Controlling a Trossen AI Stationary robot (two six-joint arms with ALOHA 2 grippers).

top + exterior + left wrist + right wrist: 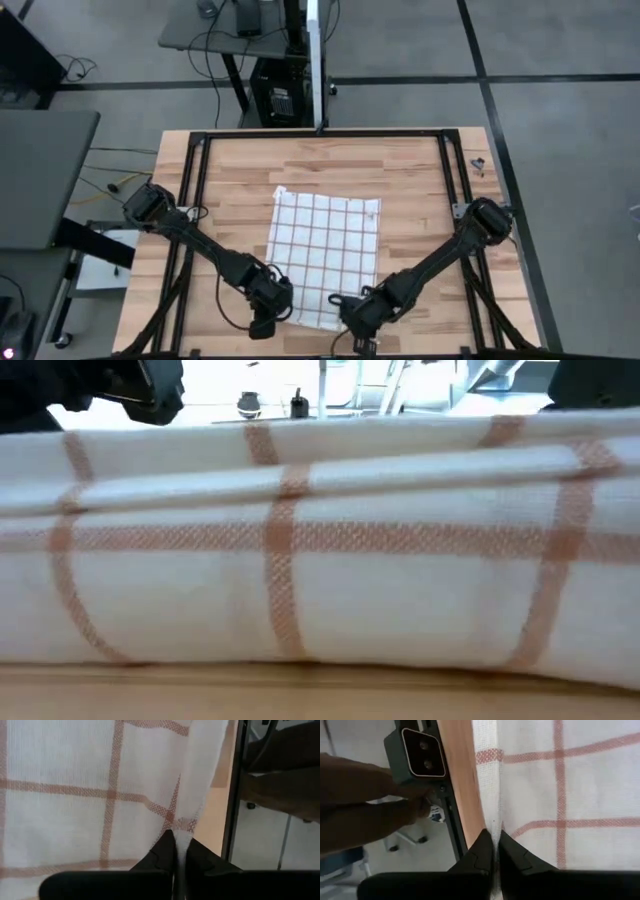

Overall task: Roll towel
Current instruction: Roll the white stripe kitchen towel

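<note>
The towel (325, 245), white with a reddish-brown grid, lies spread in the middle of the wooden table (240, 180), with its far edge flat on the wood. Its near end fills the low view as a raised fold (320, 550). My left gripper (275, 300) is shut on the near left corner. My right gripper (352, 308) is shut on the near right corner. Both grippers stand close to the table's near edge and slant downward. My left gripper pinches the towel's near left corner (181, 831) between its two fingers, slanting down from the left side. The cloth runs away from the fingertips as a gathered ridge, lifted off the wood there. My right gripper pinches the towel's edge at the near right corner (494, 827) between its two fingers, slanting down from the right side. How many layers it holds I cannot tell. The rest of the towel lies on the table beyond the fingers.
Black frame rails (195, 200) run along the table's sides and far edge. A small camera box (417, 757) sits at the near edge by the right gripper. A small dark object (478, 165) lies at the far right. Bare wood shows beyond the towel's far edge.
</note>
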